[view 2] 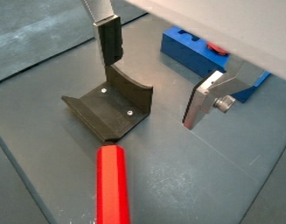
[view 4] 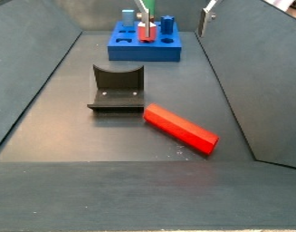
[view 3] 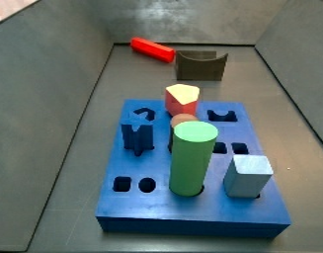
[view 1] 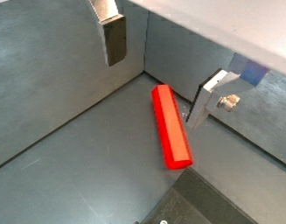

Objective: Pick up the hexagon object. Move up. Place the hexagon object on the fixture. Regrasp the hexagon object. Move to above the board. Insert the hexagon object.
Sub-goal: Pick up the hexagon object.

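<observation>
The hexagon object is a long red bar lying flat on the grey floor, seen in both wrist views [view 1: 170,127] [view 2: 114,184] and both side views [view 3: 153,48] [view 4: 180,129]. My gripper [view 1: 159,70] [view 2: 156,74] is open and empty, hanging above the floor, with nothing between its silver fingers [view 1: 115,39]. The bar lies below it, apart from both fingers. The dark fixture [view 2: 110,109] [view 3: 200,65] [view 4: 118,86] stands beside the bar. The blue board [view 2: 204,57] [view 3: 191,193] [view 4: 144,53] is farther off.
The board carries a green cylinder [view 3: 193,158], a light blue cube [view 3: 248,176], a red and cream piece [view 3: 183,98] and a blue piece [view 3: 137,133]. Grey walls [view 4: 42,82] slope up around the floor on all sides.
</observation>
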